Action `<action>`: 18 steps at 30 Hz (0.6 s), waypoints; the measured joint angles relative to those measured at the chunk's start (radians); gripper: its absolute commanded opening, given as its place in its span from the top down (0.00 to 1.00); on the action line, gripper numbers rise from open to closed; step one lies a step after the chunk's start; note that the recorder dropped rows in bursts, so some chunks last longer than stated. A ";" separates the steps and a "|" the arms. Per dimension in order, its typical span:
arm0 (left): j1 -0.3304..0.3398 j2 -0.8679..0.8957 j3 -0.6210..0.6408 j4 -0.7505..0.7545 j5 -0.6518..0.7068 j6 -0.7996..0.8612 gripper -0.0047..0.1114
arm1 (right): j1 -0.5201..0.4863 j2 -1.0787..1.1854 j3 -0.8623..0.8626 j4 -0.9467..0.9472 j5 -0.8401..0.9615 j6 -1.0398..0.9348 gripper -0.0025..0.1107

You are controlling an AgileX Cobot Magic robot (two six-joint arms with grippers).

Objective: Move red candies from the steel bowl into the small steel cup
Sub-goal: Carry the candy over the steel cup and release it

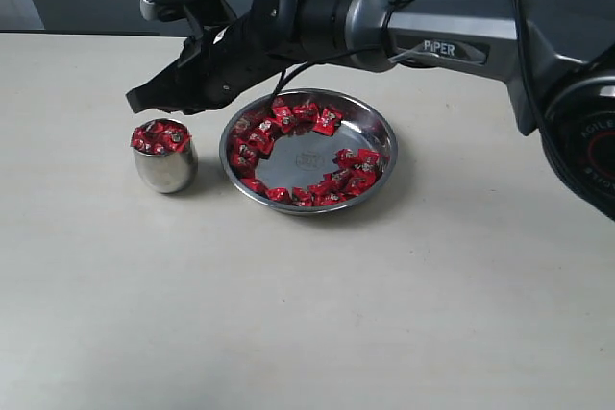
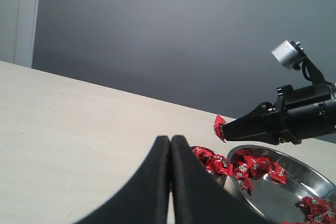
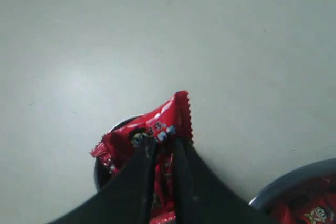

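Right gripper [image 3: 163, 142], right wrist view: jaws clamped on one red candy [image 3: 157, 121] over the small steel cup [image 3: 97, 174]. The candy's long axis lies askew across the jaws, crimped edge pointing beyond them.
Left wrist view: left gripper [image 2: 170, 140] closed on nothing, near the steel bowl [image 2: 294, 182].
Exterior view: drop-off step, judged. The next move calls for parting the jaws squarely over the heaped cup.

**Robot lab test bench, by the look of it**

Bare beige table [image 1: 288, 333], blank grey wall [image 2: 184, 35] behind it. Black-and-grey robot arm [image 1: 500, 21] with a PiPER badge [image 1: 440, 47] reaches over the top. Staged props: steel bowl [image 1: 307, 162] and small steel cup [image 1: 165, 172], both holding red candies [image 1: 288, 117].
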 measured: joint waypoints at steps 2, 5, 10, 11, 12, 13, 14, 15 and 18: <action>0.000 0.000 0.000 0.000 0.000 0.000 0.96 | 0.004 0.000 0.000 0.000 -0.010 -0.002 0.87; 0.000 0.000 0.000 0.000 0.000 0.000 0.96 | 0.006 0.000 0.000 0.000 -0.017 -0.002 0.87; 0.000 0.000 0.000 0.000 0.000 0.000 0.96 | 0.012 0.000 0.000 0.002 -0.019 -0.002 0.87; 0.000 0.000 0.000 0.000 0.000 0.000 0.96 | 0.013 0.000 0.000 0.004 -0.019 -0.002 0.87; 0.000 0.000 0.000 0.000 0.000 0.000 0.96 | 0.015 0.000 0.000 0.004 -0.021 -0.002 0.87; 0.000 0.000 0.000 0.000 0.000 0.000 0.96 | 0.015 0.000 0.000 0.006 -0.021 -0.002 0.87; 0.000 0.000 0.000 0.000 0.000 0.000 0.96 | 0.017 0.003 0.000 0.006 -0.021 -0.002 0.87; 0.000 0.000 0.000 0.000 0.000 0.000 0.96 | 0.018 0.005 0.000 0.006 -0.021 -0.002 0.87; 0.000 0.000 0.000 0.000 0.000 0.000 0.96 | 0.024 0.021 0.000 0.006 -0.023 -0.005 0.87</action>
